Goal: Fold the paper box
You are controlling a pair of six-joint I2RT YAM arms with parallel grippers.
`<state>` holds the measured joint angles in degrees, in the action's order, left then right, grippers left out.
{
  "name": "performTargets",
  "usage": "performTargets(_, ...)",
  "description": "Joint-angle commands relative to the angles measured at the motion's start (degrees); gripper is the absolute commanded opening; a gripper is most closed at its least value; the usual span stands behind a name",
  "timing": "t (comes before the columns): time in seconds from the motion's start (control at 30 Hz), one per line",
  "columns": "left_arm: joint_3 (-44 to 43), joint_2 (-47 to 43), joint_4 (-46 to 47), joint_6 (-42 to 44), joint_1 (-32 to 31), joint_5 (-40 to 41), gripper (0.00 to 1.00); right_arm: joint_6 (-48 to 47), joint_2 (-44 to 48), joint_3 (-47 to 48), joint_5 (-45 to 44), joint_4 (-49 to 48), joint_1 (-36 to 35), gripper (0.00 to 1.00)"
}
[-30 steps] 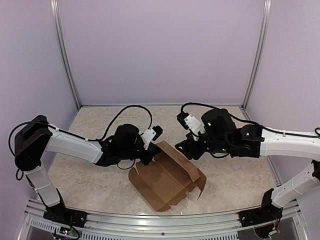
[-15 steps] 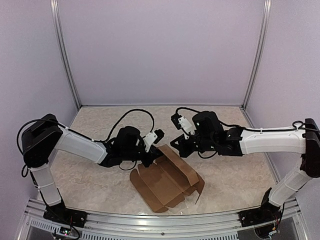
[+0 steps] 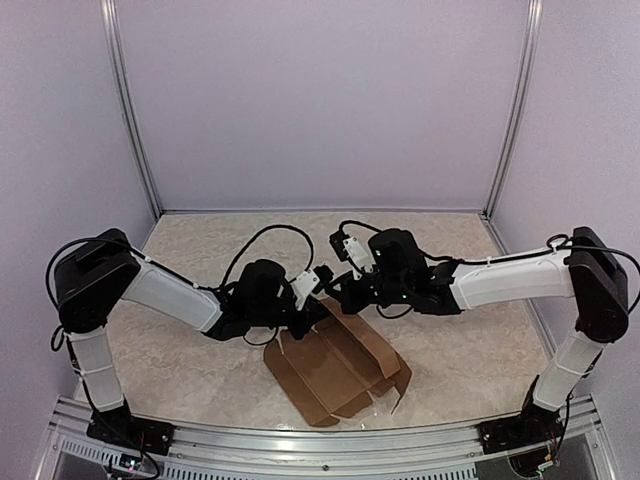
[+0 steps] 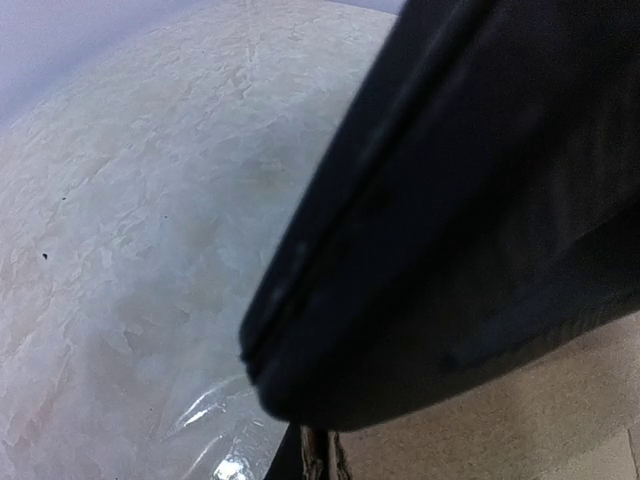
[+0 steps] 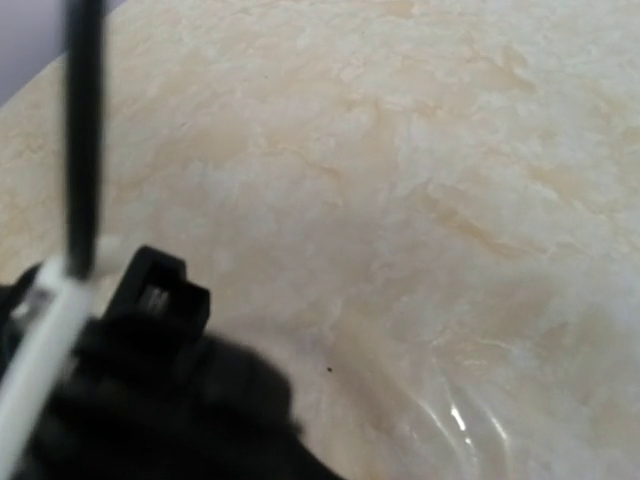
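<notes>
Lilac walls (image 3: 320,100) close in a marbled beige table (image 3: 200,250), and on it, toward the near edge and about midway between the arm bases, lies the paper box (image 3: 335,370): a brown card tray, partly raised, set cornerwise to you. Its long axis seems to run from far-left to near-right, so one corner points away from the bases, and at that far corner both arms meet. The left gripper (image 3: 308,312) sits low over the far-left edge, the right gripper (image 3: 340,297) just beside it at the start of the far-right wall, so the box lies nearward of both and neither is clearly nearer. Your wrist views do not help: the left is blocked by a dark blurred shape (image 4: 480,200), the right shows none of its own fingers, so how far either is spread, or whether it holds card, cannot be told
</notes>
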<state>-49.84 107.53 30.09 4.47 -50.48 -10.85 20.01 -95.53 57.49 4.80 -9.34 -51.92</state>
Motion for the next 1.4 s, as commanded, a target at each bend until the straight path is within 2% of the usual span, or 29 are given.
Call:
performTargets(0.0, -0.24, 1.77, 2.77, 0.24, -0.75, 0.79, 0.09, 1.77, -3.4, 0.83, 0.49, -4.05, 0.5, 0.0)
performTargets(0.4, 2.74, 3.44, 7.66, -2.88, -1.11, 2.03, 0.18, 5.91, -7.0, -4.46, 1.53, -9.61, 0.47, 0.0)
performTargets(0.8, 3.68, 4.86, 10.14, -4.13, -1.79, 3.6, 0.19, 8.68, -9.53, -6.65, 1.17, -13.07, -0.18, 0.0)
performTargets(0.9, 3.05, 5.44, 10.91, -4.12, -1.9, 3.91, 0.17, 8.83, -9.68, -6.31, 1.17, -12.95, -0.29, 0.0)
performTargets(1.07, 2.53, 6.75, 11.92, -4.16, -2.42, 4.48, 0.0, 9.0, -9.27, -6.08, 0.75, -12.39, -0.6, 0.0)
performTargets(1.37, 3.61, 6.78, 13.09, -3.89, -3.27, 7.07, 0.0, 9.19, -6.35, -5.77, -1.33, -10.63, -0.75, 0.0)
